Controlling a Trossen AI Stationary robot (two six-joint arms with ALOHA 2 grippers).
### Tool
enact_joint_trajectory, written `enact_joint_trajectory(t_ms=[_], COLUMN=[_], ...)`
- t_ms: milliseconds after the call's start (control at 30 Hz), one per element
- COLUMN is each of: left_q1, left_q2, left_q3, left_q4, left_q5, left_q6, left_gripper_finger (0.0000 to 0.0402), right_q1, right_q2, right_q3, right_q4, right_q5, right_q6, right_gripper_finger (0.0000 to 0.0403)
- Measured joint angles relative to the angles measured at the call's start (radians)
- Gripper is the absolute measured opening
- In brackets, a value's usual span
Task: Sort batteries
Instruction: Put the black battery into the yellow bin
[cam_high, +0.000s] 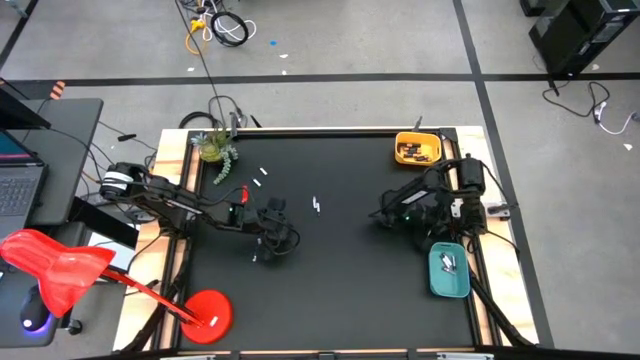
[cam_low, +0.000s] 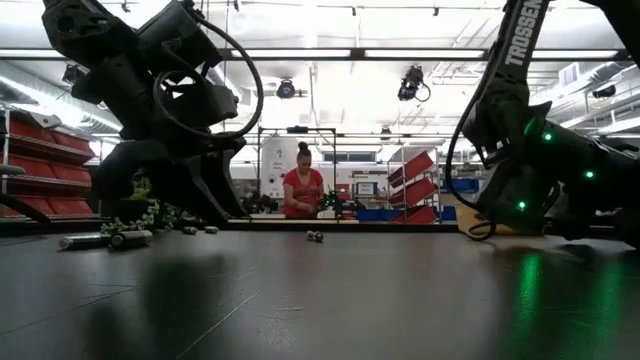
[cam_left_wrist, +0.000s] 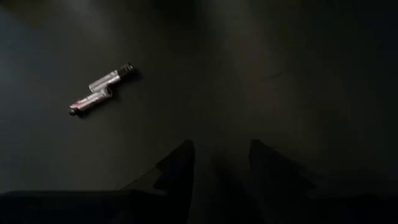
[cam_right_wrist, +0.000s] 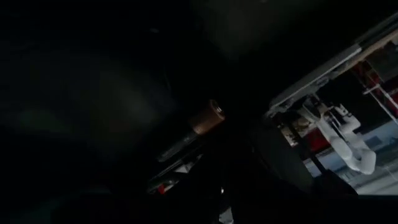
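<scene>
- From above, the left tool (cam_high: 278, 238) hangs over the left half of the black surface (cam_high: 340, 300); the right tool (cam_high: 385, 215) sits toward the right edge, between the yellow tray (cam_high: 417, 148) at the far right corner and the teal tray (cam_high: 449, 272) by the near right edge.
- Loose batteries (cam_high: 317, 205) lie mid-surface, with more near the plant (cam_high: 215, 150) at the far left corner.
- Only the left wrist view shows two batteries (cam_left_wrist: 102, 89) lying end to end ahead of that tool's parted, empty fingers (cam_left_wrist: 177, 163).
- Only the right wrist view shows the right tool clenched on a copper-tipped battery (cam_right_wrist: 205, 118).
- The low view alone shows a person (cam_low: 302, 188) beyond the surface.
</scene>
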Motion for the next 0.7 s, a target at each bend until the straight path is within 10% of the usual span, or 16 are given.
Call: enact_joint_trajectory(t_ms=[700], left_q1=[0.000], left_q2=[0.000], left_q3=[0.000], left_q4=[-0.019], left_q5=[0.004], left_q6=[-0.008], left_gripper_finger=[0.0158], right_q1=[-0.051], right_q2=[-0.165], right_q3=[-0.081], right_q4=[0.113], right_q5=[-0.052], right_q6=[0.015], right_gripper_finger=[0.0024])
